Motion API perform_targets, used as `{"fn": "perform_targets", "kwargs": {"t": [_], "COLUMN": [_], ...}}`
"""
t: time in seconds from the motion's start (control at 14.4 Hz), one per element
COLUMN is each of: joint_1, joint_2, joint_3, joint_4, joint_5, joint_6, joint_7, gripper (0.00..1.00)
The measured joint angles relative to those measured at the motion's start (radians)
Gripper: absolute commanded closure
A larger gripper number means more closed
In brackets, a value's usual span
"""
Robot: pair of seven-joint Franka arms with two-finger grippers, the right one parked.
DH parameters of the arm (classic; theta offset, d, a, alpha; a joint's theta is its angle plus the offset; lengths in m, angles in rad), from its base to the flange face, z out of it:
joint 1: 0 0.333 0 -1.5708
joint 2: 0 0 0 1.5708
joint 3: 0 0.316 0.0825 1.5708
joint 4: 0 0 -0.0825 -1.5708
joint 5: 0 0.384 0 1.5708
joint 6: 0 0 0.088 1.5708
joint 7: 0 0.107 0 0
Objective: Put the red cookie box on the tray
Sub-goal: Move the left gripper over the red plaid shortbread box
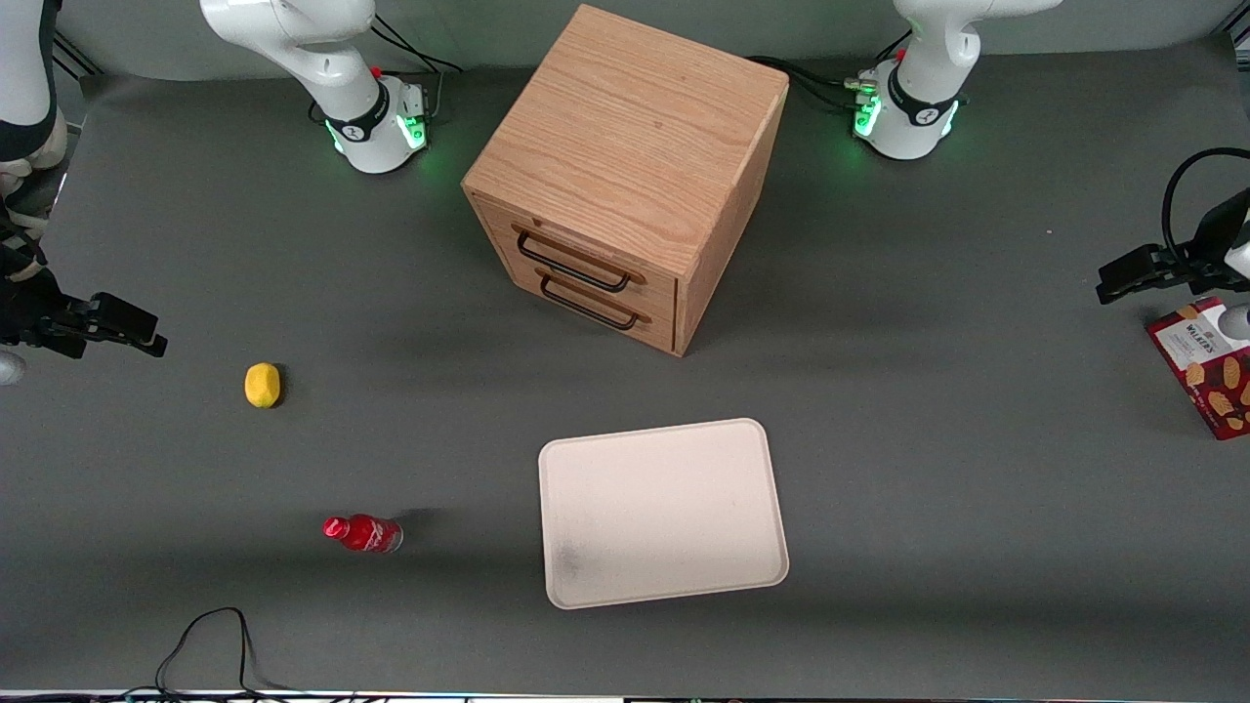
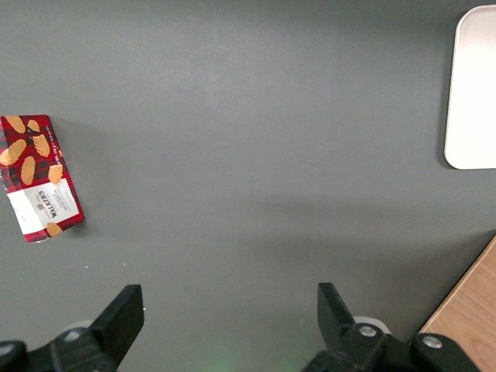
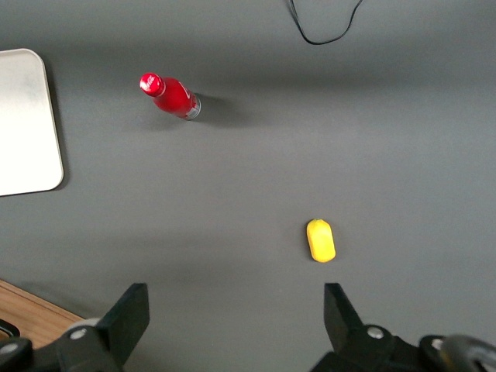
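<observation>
At the working arm's end of the table my gripper (image 2: 230, 314) hangs above the bare grey table (image 1: 937, 322) with its two fingers (image 2: 124, 314) spread wide and nothing between them. In the front view the gripper (image 1: 1123, 278) shows as a dark shape just above the red cookie box (image 1: 1206, 366), raised clear of it. The box lies flat on the mat close to that edge of the table, its white label end pointing toward the arm bases and its cookie pictures facing up; part of it runs out of the front view. From my wrist camera the box (image 2: 39, 180) lies off to one side of my fingers, not between them. The tray (image 1: 662, 513) sits well apart from the box, toward the middle of the table and nearer to the front camera, flat and with nothing on it; only two rounded corners of it (image 2: 473, 93) show from my wrist. A wooden drawer cabinet (image 1: 625, 176) stands farther from the front camera than the tray, its two handles facing the tray. Toward the parked arm's end lie a small red bottle (image 1: 363, 533) on its side and a yellow lemon (image 1: 262, 385), the bottle nearer to the front camera.
</observation>
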Motion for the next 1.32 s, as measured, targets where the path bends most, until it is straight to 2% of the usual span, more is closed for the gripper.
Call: {"fn": "perform_targets", "kwargs": {"t": [1.32], "joint_1": [-0.001], "joint_2": [0.010], "joint_3": [0.004], "joint_4": [0.014], "joint_5": [0.007], "joint_6": [-0.058], "joint_7": [0.000], "gripper": [0.00]}}
